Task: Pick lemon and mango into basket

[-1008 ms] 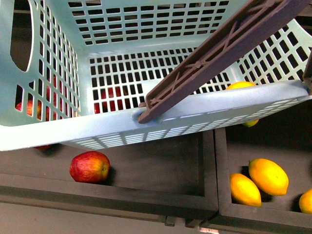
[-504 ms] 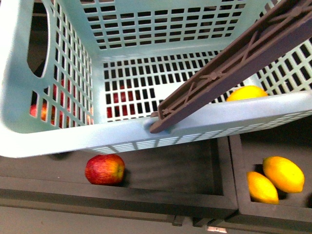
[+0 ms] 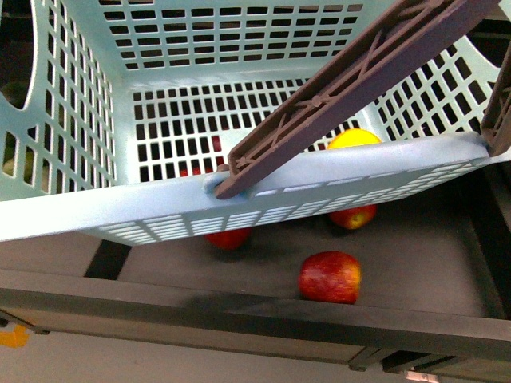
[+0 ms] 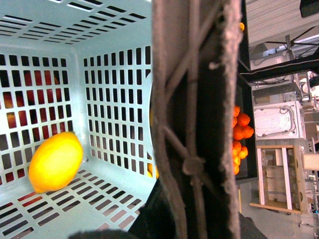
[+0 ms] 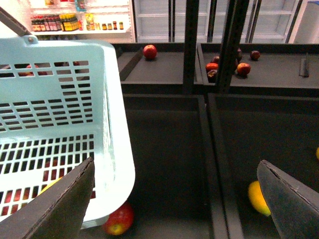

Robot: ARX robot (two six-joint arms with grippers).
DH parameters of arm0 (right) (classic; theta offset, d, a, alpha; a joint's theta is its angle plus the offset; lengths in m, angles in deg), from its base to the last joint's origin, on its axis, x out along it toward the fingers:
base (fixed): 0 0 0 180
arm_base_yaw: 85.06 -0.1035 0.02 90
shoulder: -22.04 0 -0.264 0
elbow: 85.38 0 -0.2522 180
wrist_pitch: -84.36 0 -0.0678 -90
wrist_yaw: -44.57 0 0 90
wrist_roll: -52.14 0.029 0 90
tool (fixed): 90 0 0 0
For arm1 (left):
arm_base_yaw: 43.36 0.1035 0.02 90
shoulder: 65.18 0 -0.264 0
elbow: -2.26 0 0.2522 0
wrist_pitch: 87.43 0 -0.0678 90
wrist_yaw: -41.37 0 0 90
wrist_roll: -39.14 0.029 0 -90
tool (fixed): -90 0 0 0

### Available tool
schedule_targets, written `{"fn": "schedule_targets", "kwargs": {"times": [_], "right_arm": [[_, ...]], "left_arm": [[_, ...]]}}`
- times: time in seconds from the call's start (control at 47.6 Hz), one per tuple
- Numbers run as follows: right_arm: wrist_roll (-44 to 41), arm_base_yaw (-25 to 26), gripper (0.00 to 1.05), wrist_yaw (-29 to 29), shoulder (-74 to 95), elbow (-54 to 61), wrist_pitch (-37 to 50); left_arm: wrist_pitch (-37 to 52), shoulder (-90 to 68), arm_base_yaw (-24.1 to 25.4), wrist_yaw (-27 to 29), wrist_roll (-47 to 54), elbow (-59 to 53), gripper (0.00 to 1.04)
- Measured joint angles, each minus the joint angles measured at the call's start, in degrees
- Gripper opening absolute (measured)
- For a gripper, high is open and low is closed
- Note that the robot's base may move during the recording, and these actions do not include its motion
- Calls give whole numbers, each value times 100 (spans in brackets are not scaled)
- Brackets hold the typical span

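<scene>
Hold basket [image 3: 104,211] level so lemon [image 4: 55,162] can't roll; R gripper [image 5: 174,162] jaws spread, empty; L gripper [image 4: 192,214] grip: can't tell.

Lemon [image 3: 354,137] lies inside the basket [image 3: 160,215] before me, near-right corner; an apple [image 3: 330,277] sits lower, in the tray [image 3: 239,315].

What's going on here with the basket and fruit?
A robot is filling a basket with fruit. One lemon lies inside. The basket hangs above a dark bin of apples, its brown handle close against the left arm's camera, so that arm seems to carry it. The right tool is open and empty.
</scene>
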Motion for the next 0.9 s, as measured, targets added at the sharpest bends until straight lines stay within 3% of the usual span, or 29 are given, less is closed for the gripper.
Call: {"fn": "schedule_targets", "kwargs": {"times": [0.903], "right_arm": [[0, 2, 96, -20, -4, 4, -9]], "left_arm": [[0, 0, -4, -46, 2, 0, 4]]}}
